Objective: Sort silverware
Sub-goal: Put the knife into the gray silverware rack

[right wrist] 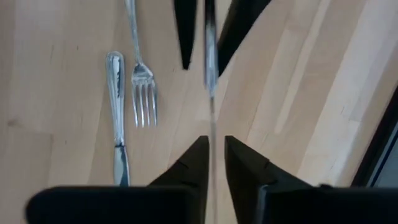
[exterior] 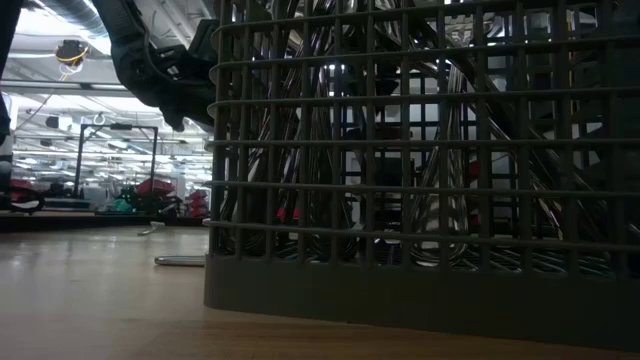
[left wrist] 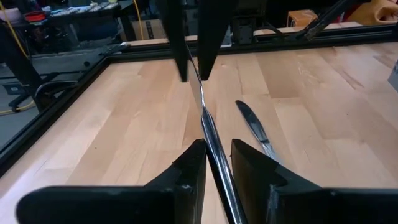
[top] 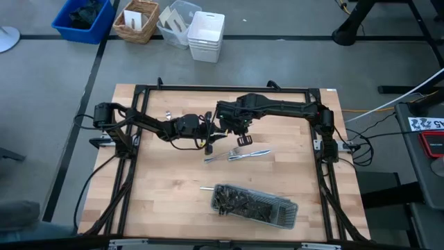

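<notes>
The left gripper (left wrist: 216,163) and right gripper (right wrist: 212,155) are both closed on one knife (left wrist: 208,127), its long axis bridging them, above the table (top: 166,187).

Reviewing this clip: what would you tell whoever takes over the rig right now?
Left gripper: above mid-table, shut on a slim utensil held off the wood.
Right gripper: at the same utensil's other end; grip unclear.
On the table: a fork and a knife side by side, and one piece beside the tray.
Done: many pieces lie in the tray.
Left: finish the handover, then place this utensil and the loose pieces.
</notes>
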